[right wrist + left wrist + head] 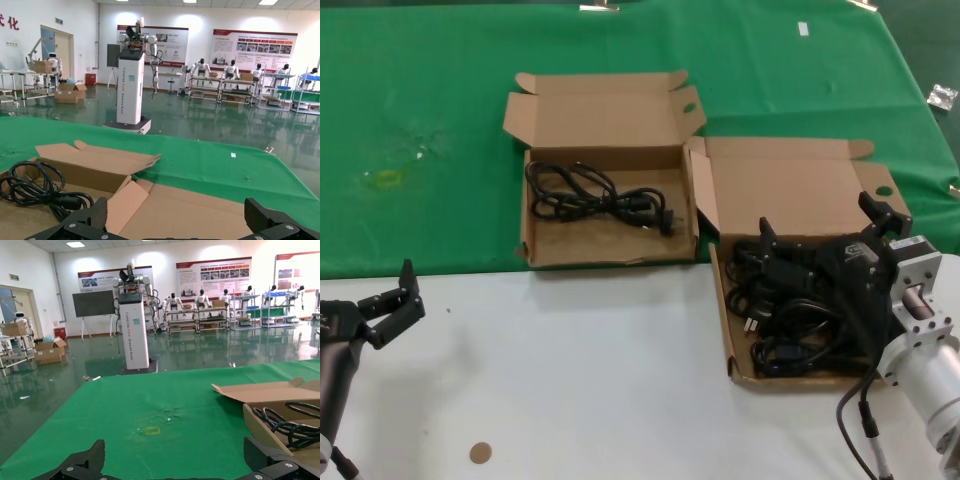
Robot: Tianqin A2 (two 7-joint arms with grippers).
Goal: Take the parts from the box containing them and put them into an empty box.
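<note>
Over the cord-filled box (725, 300), the right end effector (825, 235) hovers (spread).

The right gripper (175, 225) has its jaws spread wide over a brown cardboard box (200, 210). Beside it, a second box (85, 160) holds a coiled black power cord (35, 187). Green cloth (220, 162) covers the tabletop beyond.
</note>
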